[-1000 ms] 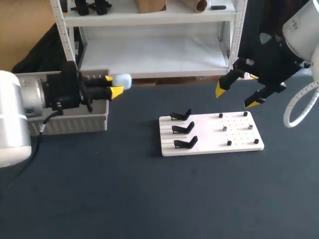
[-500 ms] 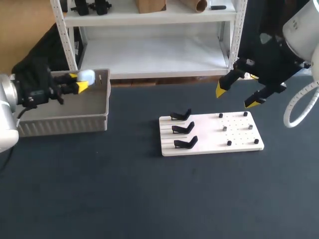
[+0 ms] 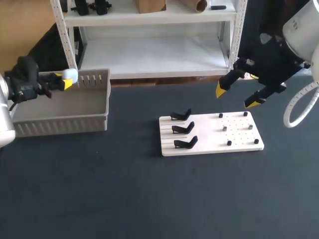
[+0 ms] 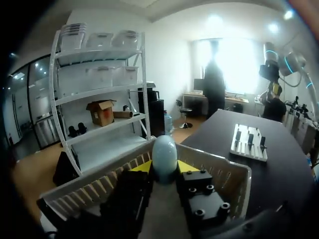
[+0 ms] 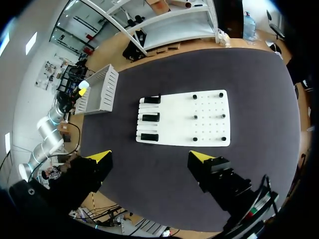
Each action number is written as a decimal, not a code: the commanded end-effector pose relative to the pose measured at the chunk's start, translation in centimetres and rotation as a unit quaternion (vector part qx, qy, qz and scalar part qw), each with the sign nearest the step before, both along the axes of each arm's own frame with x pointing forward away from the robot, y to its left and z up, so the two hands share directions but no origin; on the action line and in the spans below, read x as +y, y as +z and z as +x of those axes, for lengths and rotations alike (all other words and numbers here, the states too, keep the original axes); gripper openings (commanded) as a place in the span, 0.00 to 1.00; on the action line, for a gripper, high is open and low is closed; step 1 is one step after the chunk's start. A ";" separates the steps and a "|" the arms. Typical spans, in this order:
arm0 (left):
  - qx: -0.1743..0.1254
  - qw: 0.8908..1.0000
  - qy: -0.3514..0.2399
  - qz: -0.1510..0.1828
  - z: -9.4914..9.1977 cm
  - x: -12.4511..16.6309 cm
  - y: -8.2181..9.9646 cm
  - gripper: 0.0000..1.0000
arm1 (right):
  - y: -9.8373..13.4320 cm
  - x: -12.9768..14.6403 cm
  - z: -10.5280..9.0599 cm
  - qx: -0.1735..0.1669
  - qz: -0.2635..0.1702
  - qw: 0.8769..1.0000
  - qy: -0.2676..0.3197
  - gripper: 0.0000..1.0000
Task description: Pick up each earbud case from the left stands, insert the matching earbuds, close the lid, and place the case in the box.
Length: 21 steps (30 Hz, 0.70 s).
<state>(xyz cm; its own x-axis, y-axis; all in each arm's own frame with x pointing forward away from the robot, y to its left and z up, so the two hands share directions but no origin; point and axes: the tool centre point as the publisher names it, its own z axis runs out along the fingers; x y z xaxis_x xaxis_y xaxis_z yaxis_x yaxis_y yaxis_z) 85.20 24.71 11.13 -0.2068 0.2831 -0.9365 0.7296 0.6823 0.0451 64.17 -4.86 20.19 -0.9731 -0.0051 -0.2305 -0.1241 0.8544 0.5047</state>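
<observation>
The left gripper point(image 3: 62, 80) is clamped on the pale blue case point(image 3: 70, 75) and holds it above the grey box point(image 3: 75, 121). The right gripper point(image 3: 236, 96) hangs over the white board point(image 3: 209, 135), its fingers wide apart.

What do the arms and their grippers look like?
The left arm and right arm have white shells and black wrists. The left gripper and right gripper are black with bright yellow tips. A white ribbed hose loops by the right arm.
</observation>
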 end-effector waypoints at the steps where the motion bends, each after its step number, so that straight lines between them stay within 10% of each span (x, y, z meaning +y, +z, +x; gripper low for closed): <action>1: 0.007 1.000 -0.009 0.000 2.0 0.7 -0.5 0.00 | 0.0 -0.1 -0.3 -0.002 0.000 1.000 -0.002 1.00; 6: 0.012 1.000 -0.004 0.005 2.3 1.4 -0.4 0.00 | 0.0 -0.1 -0.3 -0.002 0.000 1.000 -0.002 1.00; 9: 0.014 1.000 -0.002 0.005 2.4 2.0 -0.3 1.00 | 0.0 -0.1 -0.3 -0.002 0.000 1.000 -0.002 1.00; 21: -0.024 1.000 -0.019 0.002 -0.8 1.1 2.5 1.00 | 0.0 -0.1 -0.3 -0.002 0.000 1.000 -0.002 1.00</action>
